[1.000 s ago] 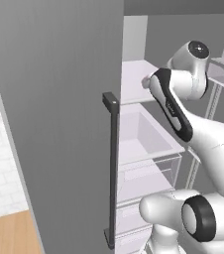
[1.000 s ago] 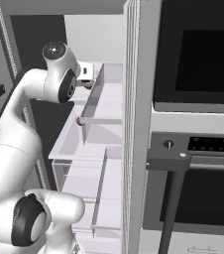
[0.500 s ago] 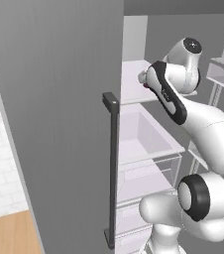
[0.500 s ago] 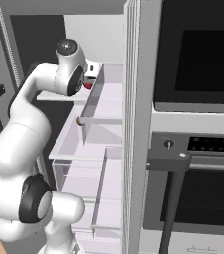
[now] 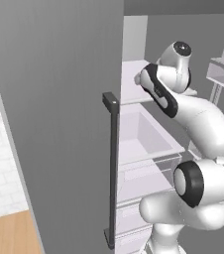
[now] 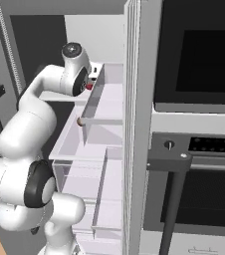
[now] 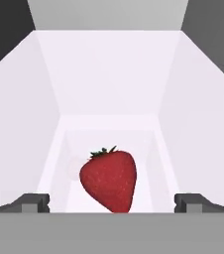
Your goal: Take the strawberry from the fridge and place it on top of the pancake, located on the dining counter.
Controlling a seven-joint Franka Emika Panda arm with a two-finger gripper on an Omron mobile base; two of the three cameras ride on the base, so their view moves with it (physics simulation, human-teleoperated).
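Gripper [image 7: 112, 203]: jaws spread wide, nothing held; the two dark fingertips [image 7: 32, 202] stand at 8 and 4 o'clock in the hand view, well apart from each other.

Strawberry [image 7: 109, 179]: red, green leaves at its top, pointed end down. It sits between the fingertips at 6 o'clock in the hand view, touching neither. It rests on a white shelf [image 7: 109, 131] (walled white on both sides and at the back). In the right base view a small red spot [image 6: 89, 86] shows just beside the hand, at about 11 o'clock of that picture.

Fridge [image 5: 59, 99]: grey, doors open. In the left base view the near door takes the left half, its long dark bar handle [image 5: 112, 168] running upright at 6 o'clock. Behind it, white shelves and a clear drawer [image 5: 148, 149] lie at centre.

Arm [image 5: 193, 119]: white with dark joints, rising from 5 o'clock in the left base view and reaching into the upper shelf at 1 o'clock.

Oven [image 6: 199, 124]: black glass fronts with a steel band and bar handle, at 3 o'clock in the right base view, just beside the fridge.

Floor [image 5: 10, 233]: light wood, at 7 o'clock in the left base view.
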